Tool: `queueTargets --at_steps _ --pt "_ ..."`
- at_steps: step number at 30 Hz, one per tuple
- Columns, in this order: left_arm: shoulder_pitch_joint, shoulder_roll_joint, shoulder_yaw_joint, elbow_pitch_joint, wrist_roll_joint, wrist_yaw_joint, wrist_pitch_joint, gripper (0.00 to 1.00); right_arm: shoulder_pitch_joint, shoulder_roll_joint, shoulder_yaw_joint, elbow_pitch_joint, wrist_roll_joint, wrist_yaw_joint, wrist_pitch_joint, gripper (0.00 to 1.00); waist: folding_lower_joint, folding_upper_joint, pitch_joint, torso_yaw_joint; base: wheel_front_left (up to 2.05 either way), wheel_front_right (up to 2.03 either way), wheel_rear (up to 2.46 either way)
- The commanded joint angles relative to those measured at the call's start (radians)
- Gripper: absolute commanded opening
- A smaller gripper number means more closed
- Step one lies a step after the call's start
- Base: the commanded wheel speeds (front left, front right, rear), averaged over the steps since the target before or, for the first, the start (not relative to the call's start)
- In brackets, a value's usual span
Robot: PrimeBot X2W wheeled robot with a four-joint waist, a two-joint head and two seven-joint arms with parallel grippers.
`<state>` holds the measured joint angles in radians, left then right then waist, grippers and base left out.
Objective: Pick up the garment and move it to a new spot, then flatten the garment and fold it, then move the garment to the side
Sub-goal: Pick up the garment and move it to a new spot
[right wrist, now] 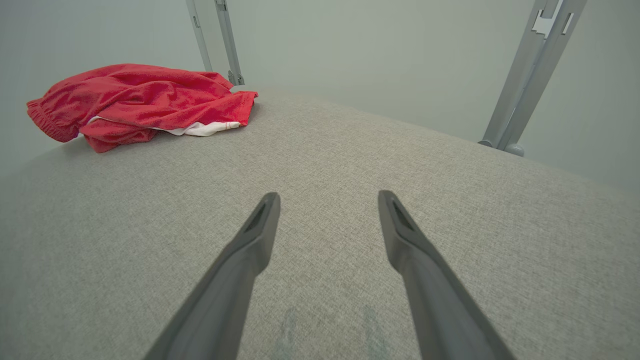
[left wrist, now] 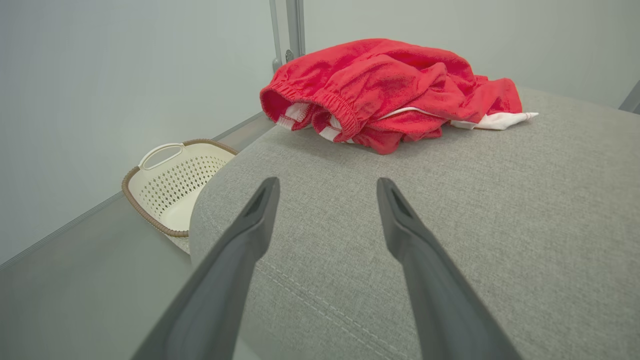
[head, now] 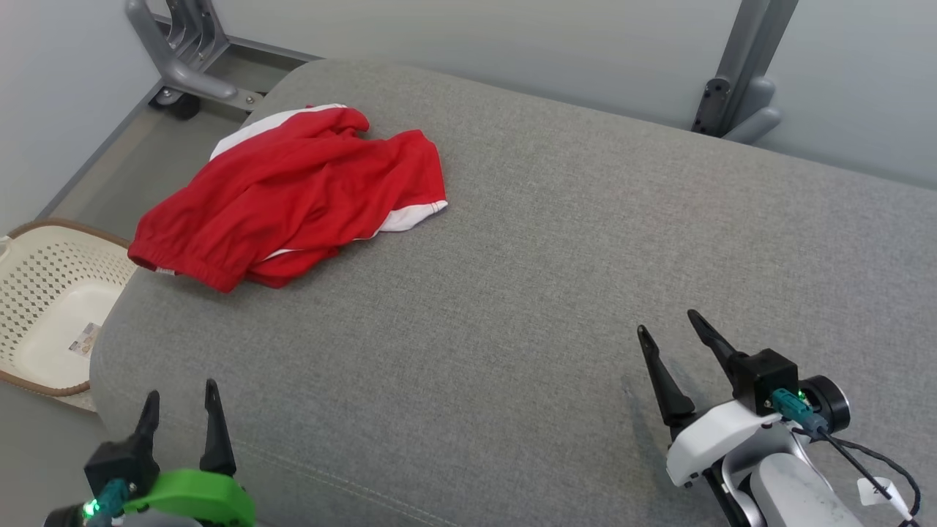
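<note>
Cushion (head: 556, 278): a wide grey fabric surface that lies under both my grippers, with a stitched seam along its near edge.

Garment (head: 293, 197): red shorts with white trim, crumpled in a loose heap on the cushion's far left corner. The elastic waistband is turned toward the left edge.

Garment from my left side: straight ahead of my left gripper (head: 181, 389) and well apart from it, with bare grey fabric between. In my left wrist view the waistband faces my fingertips.

Garment from my right side: far off, forward and across the cushion to the left of my right gripper (head: 666, 321). It sits in the upper left of my right wrist view.

Basket (head: 36, 278): cream and perforated with a brown rim, on the floor just beside the cushion's left edge, below the garment's corner.

Frame legs: 2 grey metal supports behind the cushion, 1 by the garment (head: 183, 66) and 1 at the far right (head: 739, 80).

Right gripper: my 2 dark fingers stand spread apart over the near right of the cushion, with nothing between them.

Left gripper: my 2 fingers are spread apart at the near left corner, and I hold nothing.
</note>
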<state>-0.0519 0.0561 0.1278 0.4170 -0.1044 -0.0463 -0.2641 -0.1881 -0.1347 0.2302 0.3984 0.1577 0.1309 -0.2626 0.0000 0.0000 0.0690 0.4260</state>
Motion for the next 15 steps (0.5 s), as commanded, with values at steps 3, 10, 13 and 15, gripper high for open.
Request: queueTargets --at_steps 3,10,13,15 --pt "-0.114 0.029 0.022 0.033 -0.041 -0.053 -0.001 1.00 -0.020 -0.035 -0.006 -0.013 0.001 0.000 -0.003 1.00 0.0000 0.0000 0.081 -0.029 0.00 0.00 0.00" --pt "-0.361 0.110 -0.010 0.184 -0.090 -0.084 0.000 1.00 -0.054 -0.101 -0.010 -0.049 -0.008 0.000 -0.003 1.00 0.0000 0.0000 0.197 -0.073 0.00 0.00 0.00" --pt "-0.445 0.138 -0.070 0.255 -0.153 -0.085 0.000 1.00 -0.067 -0.131 -0.015 -0.057 -0.012 0.000 -0.003 1.00 0.0000 0.0000 0.239 -0.093 0.00 0.00 0.00" --pt "-0.473 0.154 -0.091 0.320 -0.205 -0.084 0.000 1.00 -0.071 -0.150 -0.018 -0.060 -0.013 0.000 -0.003 1.00 0.0000 0.0000 0.261 -0.103 0.00 0.00 0.00"
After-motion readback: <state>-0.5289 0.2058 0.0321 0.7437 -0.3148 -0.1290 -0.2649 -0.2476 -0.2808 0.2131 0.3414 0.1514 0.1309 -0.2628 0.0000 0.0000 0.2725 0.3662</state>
